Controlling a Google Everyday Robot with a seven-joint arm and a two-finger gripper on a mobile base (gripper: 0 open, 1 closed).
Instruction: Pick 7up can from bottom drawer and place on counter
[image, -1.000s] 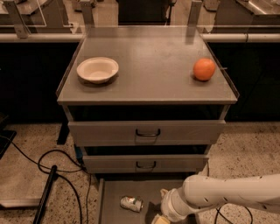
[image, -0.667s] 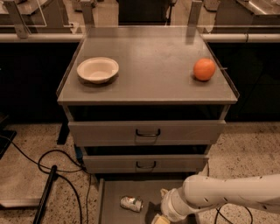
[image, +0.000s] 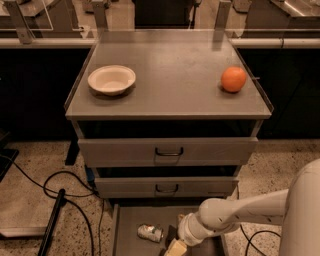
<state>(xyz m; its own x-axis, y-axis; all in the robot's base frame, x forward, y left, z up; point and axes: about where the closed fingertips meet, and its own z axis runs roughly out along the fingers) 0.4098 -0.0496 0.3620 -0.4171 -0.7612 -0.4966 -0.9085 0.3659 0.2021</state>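
The counter is topping the cabinet, with two upper drawers sitting closed beneath it. The white robot arm is reaching in from the lower right over the bottom drawer, which is standing pulled out. A white bowl is resting near the counter's left edge and an orange near its right, well apart. The 7up can is lying on its side on the drawer floor. The gripper is sitting low in the drawer, just right of the can; it is open and holding nothing.
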